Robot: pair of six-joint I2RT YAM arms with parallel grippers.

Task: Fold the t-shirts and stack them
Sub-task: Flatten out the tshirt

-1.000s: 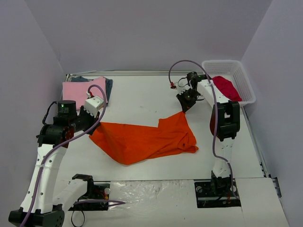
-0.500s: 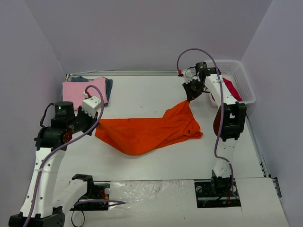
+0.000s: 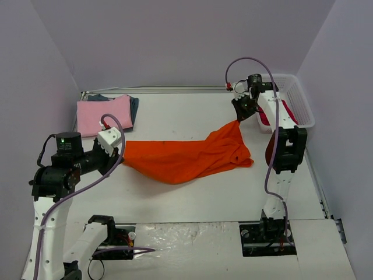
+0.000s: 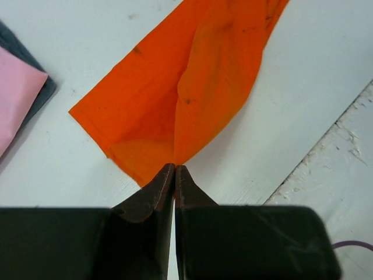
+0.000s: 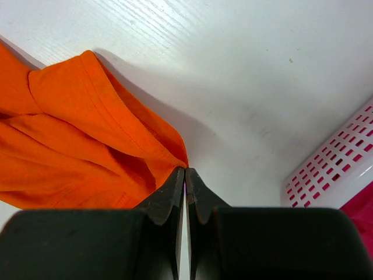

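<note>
Because the left gripper (image 3: 119,161) at nine o'clock and the right gripper (image 3: 238,119) at two o'clock each pinch a corner, the orange t-shirt (image 3: 186,158) is stretched out, likely for flattening.

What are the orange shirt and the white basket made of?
The orange shirt looks like soft, matte cloth, maybe cotton: it sags, wrinkles and has a stitched hem. The basket looks like stiff white plastic, with rows of little holes.

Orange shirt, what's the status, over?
Hands both shut: left hand on one end of the orange shirt, right hand on the other. Shirt stretched between them, unfolded. Nothing in the way; pink shirt and basket off to the sides.
</note>
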